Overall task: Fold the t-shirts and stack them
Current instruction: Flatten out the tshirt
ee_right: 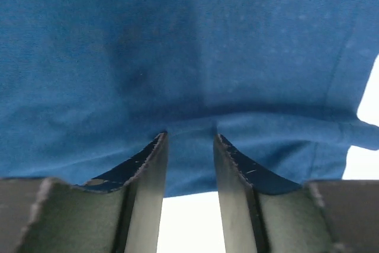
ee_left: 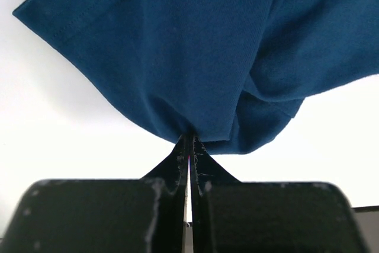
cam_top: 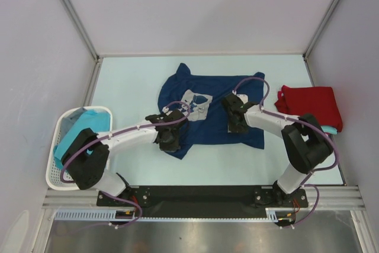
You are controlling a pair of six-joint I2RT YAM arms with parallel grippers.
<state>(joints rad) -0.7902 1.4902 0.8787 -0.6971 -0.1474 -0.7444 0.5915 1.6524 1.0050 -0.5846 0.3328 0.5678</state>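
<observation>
The navy t-shirt (cam_top: 213, 108) lies spread in the middle of the bench (cam_top: 130, 81). The left tool (ee_left: 189, 139) is clenched on its near-left edge. The right tool (ee_right: 189, 137) stands released, astride the hem. I think the right one should pinch the hem firmly, and then both should lift at equal height. I count one navy shirt and one folded red t-shirt (cam_top: 311, 105). There is turquoise cloth (cam_top: 83, 125) in one basket (cam_top: 56, 170), but its number is unclear.
</observation>
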